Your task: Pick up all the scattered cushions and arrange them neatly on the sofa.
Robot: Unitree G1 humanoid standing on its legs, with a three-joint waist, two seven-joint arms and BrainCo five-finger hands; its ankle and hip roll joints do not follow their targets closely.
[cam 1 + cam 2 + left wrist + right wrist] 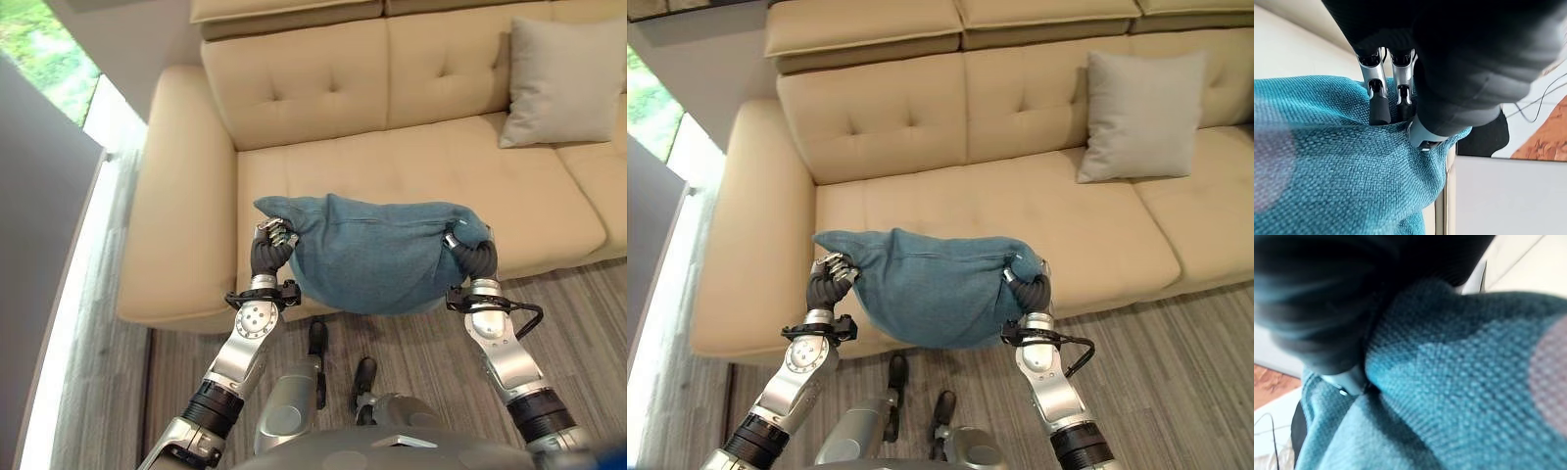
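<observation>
A teal woven cushion (pixel 377 257) hangs between my two hands over the front edge of the beige sofa (pixel 176 225). My left hand (pixel 271 245) pinches its left corner, and in the left wrist view the fingers (pixel 1379 100) press into the teal fabric (pixel 1342 166). At the cushion's right corner my right hand (pixel 473 250) is curled into the cloth (pixel 1459 382). The cushion sags in the middle. A grey cushion (pixel 563 83) leans upright against the sofa back at the right.
The sofa's seat (pixel 1019 201) behind the teal cushion is bare beige, with a wide left armrest (pixel 745 225). Grey striped floor (pixel 411 343) runs in front. A bright window strip (pixel 59 294) lies along the left wall.
</observation>
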